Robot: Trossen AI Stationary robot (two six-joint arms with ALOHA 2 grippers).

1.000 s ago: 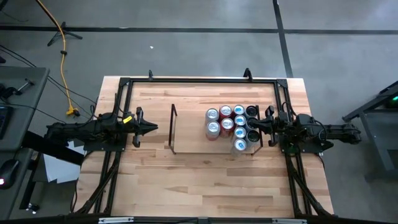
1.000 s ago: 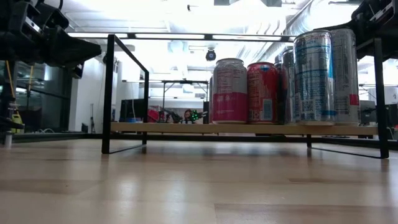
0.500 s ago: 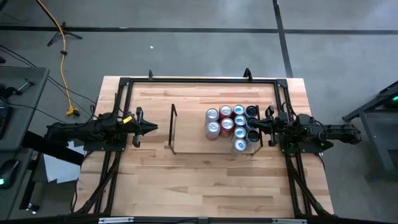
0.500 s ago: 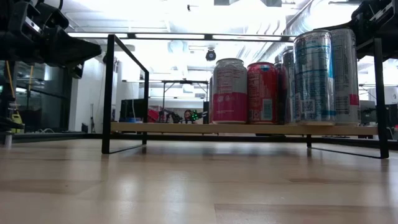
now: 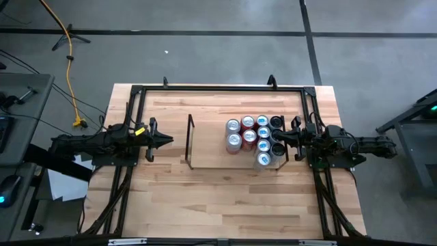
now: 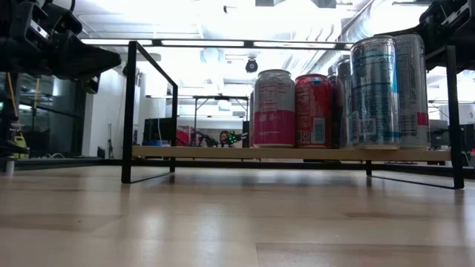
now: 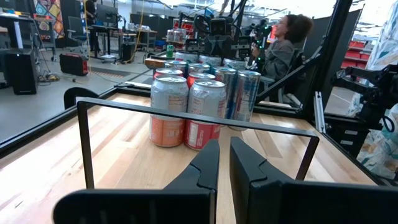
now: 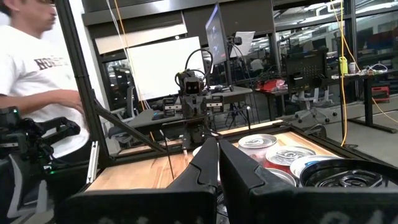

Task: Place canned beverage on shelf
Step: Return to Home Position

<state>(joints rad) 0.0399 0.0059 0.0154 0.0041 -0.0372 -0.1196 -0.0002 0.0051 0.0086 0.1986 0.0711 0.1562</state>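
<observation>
Shelf holds clustered cans (right end only).

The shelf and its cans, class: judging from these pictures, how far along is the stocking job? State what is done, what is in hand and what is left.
Done: a cluster of cans stands on the shelf, packed at its right end. In hand: nothing; the left gripper and right gripper are shut and empty, one at each end of the shelf. Left: the shelf's left half is bare, but no loose can shows on the table.
</observation>
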